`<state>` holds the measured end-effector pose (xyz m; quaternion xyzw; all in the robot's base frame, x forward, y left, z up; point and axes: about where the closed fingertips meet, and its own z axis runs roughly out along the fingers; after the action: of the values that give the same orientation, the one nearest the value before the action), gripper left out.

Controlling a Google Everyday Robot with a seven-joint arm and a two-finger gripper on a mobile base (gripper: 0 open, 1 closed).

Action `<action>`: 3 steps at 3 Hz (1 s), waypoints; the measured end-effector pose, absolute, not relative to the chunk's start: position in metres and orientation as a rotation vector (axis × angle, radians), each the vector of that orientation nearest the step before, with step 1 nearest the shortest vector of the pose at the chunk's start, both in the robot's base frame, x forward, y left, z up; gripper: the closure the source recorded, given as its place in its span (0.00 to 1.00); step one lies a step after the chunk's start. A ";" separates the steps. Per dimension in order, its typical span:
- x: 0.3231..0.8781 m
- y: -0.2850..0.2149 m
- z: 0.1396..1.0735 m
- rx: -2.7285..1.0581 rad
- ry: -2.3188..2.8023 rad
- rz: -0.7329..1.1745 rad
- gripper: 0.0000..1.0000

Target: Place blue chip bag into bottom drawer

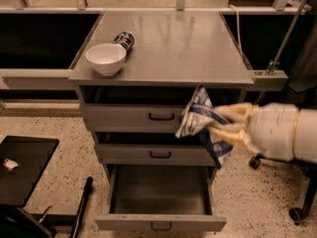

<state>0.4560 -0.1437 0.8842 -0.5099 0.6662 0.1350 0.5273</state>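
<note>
My gripper (218, 123) comes in from the right, its tan fingers (233, 114) shut on the blue chip bag (200, 118). The crumpled blue and white bag hangs in front of the cabinet's right side, level with the top and middle drawers. The bottom drawer (159, 221) is pulled out below it, a deep grey tray with a small dark handle on its front. The bag is above the drawer's right rear part and apart from it.
A white bowl (106, 58) and a small dark can (125, 39) on its side sit on the cabinet top (188, 48). A black flat case (25, 167) lies on the floor at left. An office chair base (302, 207) stands at right.
</note>
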 end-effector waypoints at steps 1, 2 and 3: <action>0.443 -0.145 0.797 -1.181 1.622 0.326 1.00; 0.443 -0.145 0.797 -1.181 1.622 0.326 1.00; 0.436 -0.142 0.767 -1.188 1.584 0.333 1.00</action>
<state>0.4364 -0.1420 0.7666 -0.4993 0.6654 0.1397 0.5371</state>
